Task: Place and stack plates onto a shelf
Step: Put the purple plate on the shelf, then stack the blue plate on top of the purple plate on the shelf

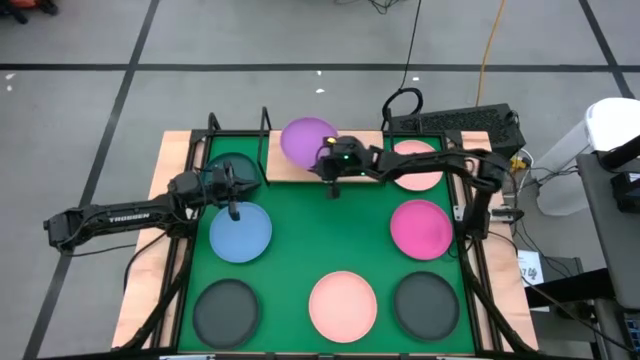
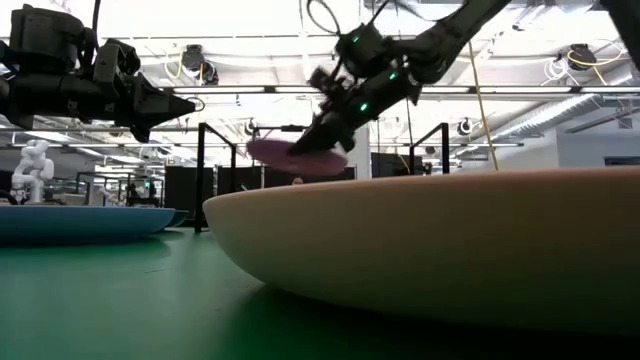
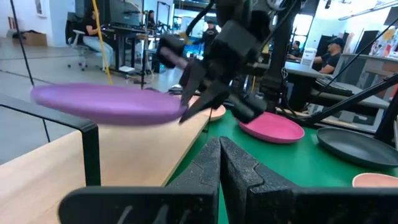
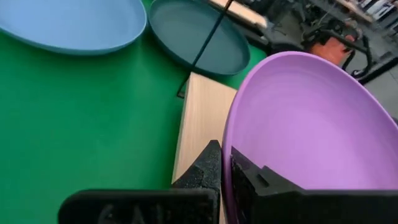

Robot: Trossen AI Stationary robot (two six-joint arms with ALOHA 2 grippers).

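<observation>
Purple round plate [image 1: 306,139] pinched by its rim in right gripper [image 4: 225,163], held tilted just above light wooden shelf [image 4: 200,121] for setting down flat. Left gripper [image 3: 219,163] closed, empty, beside blue plate [image 1: 240,232].

Lab room, open floor around the rig.
Grey floor [image 1: 250,40] with dark tape lines across the frame's top; yellow cable [image 1: 487,50] upper right. Ceiling strip lights [image 2: 250,90] overhead. Seated people [image 3: 93,31] at desks, upper left.
</observation>
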